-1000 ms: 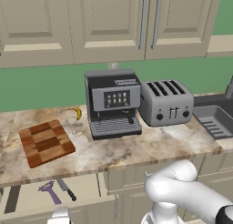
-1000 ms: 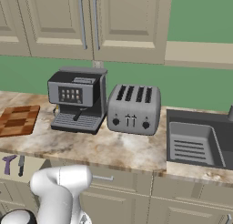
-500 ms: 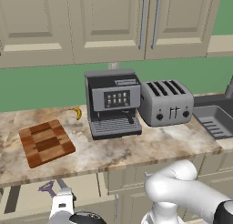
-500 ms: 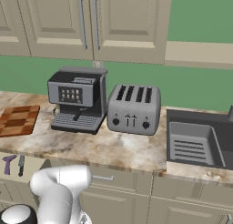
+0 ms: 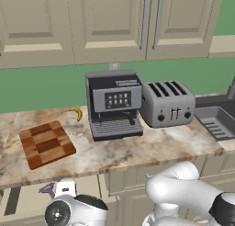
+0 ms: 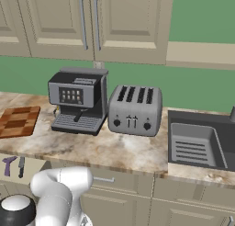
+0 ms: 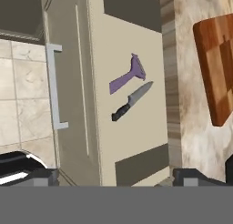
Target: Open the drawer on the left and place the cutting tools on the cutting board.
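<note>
Drawer [image 7: 132, 141] pulled open, purple cutting tool [image 7: 127, 77] and knife [image 7: 132, 101] lying inside at centre. Jaws [image 7: 113, 175] spread wide, empty, hovering above. Cutting board [image 7: 217, 68] on counter [image 7: 186, 127] at 2 o'clock. Next, likely: descend, grasp one tool.

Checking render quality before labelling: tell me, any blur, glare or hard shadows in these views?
Hand view: sharp; purple tool and knife lie in the open drawer without marked shadows. Left base view: even light, no glare on the cutting board. Right base view: likewise crisp.
</note>
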You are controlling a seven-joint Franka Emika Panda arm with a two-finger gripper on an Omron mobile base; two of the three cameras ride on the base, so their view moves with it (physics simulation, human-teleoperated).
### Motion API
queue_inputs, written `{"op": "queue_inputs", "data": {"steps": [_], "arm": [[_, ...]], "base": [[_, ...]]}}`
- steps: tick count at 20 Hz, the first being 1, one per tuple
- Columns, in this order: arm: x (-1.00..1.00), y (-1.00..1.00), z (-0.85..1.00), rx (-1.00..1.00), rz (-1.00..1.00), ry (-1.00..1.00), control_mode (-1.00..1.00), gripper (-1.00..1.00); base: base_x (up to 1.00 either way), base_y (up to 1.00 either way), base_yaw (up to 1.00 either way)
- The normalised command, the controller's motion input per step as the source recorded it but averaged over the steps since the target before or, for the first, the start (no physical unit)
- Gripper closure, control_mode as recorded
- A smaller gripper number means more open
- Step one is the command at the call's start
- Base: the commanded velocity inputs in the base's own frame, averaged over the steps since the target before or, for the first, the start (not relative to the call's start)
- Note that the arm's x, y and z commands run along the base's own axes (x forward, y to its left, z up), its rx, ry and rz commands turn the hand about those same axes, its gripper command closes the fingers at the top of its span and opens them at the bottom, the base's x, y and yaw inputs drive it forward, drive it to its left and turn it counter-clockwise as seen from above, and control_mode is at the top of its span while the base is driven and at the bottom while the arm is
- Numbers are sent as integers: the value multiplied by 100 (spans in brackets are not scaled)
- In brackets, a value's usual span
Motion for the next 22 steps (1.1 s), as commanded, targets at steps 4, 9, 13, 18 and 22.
{"op": "queue_inputs", "data": {"steps": [4,9,13,18,22], "arm": [[0,0,0,1,0,20,-100,-100],[0,0,0,11,0,26,-100,-100],[0,0,0,10,0,26,-100,-100],[1,-1,-2,8,0,19,-100,-100],[1,0,-7,3,2,14,-100,-100]], "base": [[0,0,0],[0,0,0],[0,0,0],[0,0,0],[0,0,0]]}}
